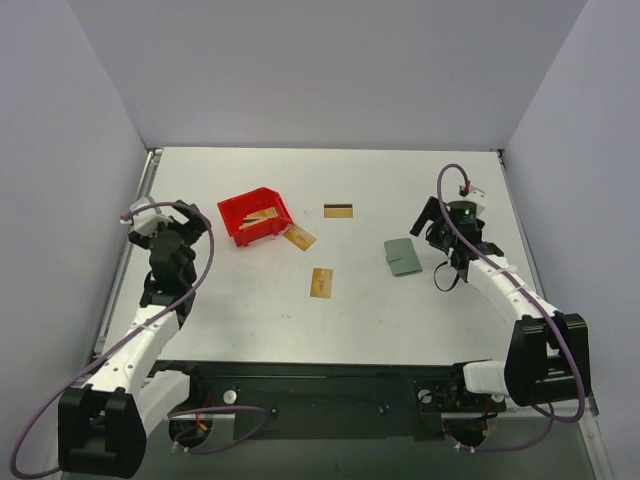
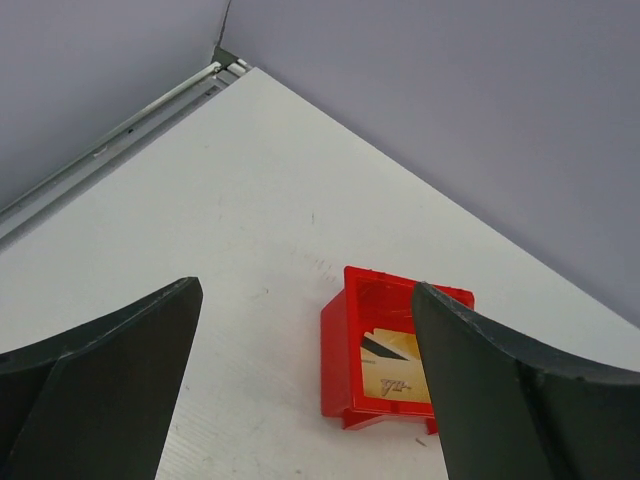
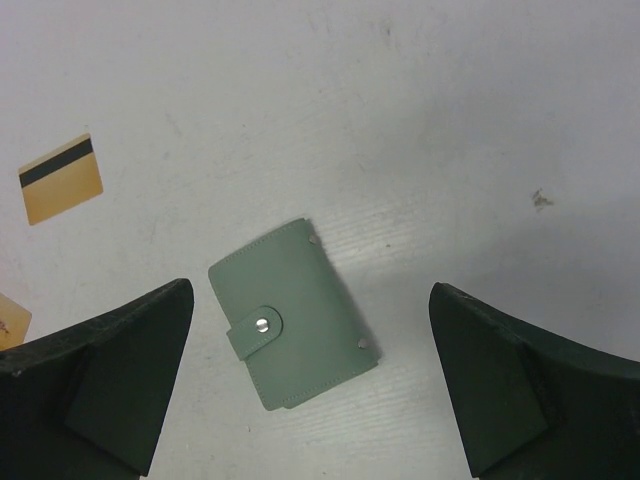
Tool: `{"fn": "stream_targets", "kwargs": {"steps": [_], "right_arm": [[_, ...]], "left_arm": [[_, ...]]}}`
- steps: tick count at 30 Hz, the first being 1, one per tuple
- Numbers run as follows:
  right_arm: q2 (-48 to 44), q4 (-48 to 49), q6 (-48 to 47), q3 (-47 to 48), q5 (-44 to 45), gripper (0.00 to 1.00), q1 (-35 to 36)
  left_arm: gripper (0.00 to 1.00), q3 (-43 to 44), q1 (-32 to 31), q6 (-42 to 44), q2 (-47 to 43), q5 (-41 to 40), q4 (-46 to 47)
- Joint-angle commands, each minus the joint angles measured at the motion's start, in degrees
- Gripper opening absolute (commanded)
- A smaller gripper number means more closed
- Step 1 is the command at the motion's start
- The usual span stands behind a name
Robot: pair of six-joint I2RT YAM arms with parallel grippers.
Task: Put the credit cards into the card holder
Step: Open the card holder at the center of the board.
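Both claws gape wide, holding nothing. Right claw (image 3: 310,300) hangs over the closed grey-green snap-tab card holder (image 3: 292,315), which lies flat on the white table (image 1: 250,320). Left claw (image 2: 305,390) faces the red plastic bin (image 2: 345,350).

Thin gold-tan credit cards (image 1: 321,282) lie loose at centre. One is beside the bin, some are inside it, and a striped one is farthest.

Judgement: unsnap the tab first, pinning one half so the holder cannot slide.

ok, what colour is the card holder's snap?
The snap is silver, the card holder grey-green; right wrist view shows it best.
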Motion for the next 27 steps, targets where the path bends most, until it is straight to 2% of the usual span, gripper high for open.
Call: {"fn": "stream_targets", "kwargs": {"steps": [1, 6, 8, 10, 12, 15, 17, 22, 27], "right_arm": [[1.6, -4.9, 3.1, 2.4, -3.2, 1.00, -0.9], [3.1, -5.1, 3.6, 3.0, -5.0, 1.00, -1.0], [3.9, -5.5, 3.6, 3.3, -5.2, 1.00, -1.1], [4.5, -5.5, 3.6, 3.3, -5.7, 0.99, -1.1], [5.0, -5.2, 3.4, 3.2, -6.3, 0.99, -0.9], [6.2, -6.3, 2.7, 3.9, -6.6, 0.99, 0.0], [7.5, -8.3, 1.7, 5.4, -5.9, 0.99, 1.4], [10.2, -12.8, -1.4, 7.6, 0.4, 0.98, 6.3], [11.5, -14.9, -3.6, 8.4, 5.9, 0.97, 11.8]], "left_arm": [[0.97, 5.8, 1.4, -11.7, 0.0, -0.6, -17.5], [0.96, 4.4, 2.1, -11.6, 1.2, 12.9, -11.2], [0.94, 6.8, 2.0, -11.5, 3.1, 14.5, -15.6], [0.86, 11.5, 2.0, -12.0, 6.1, 15.4, -23.2], [0.67, 15.7, 2.0, -11.3, 9.5, 17.8, -29.0], [0.62, 17.9, 0.5, -13.3, 12.8, 19.0, -30.4], [0.61, 18.3, -2.3, -13.3, 13.8, 18.0, -29.4], [0.60, 23.9, -14.5, -9.0, 19.3, 13.7, -30.7], [0.60, 25.6, -21.4, -6.4, 23.7, 11.7, -29.8]]}}
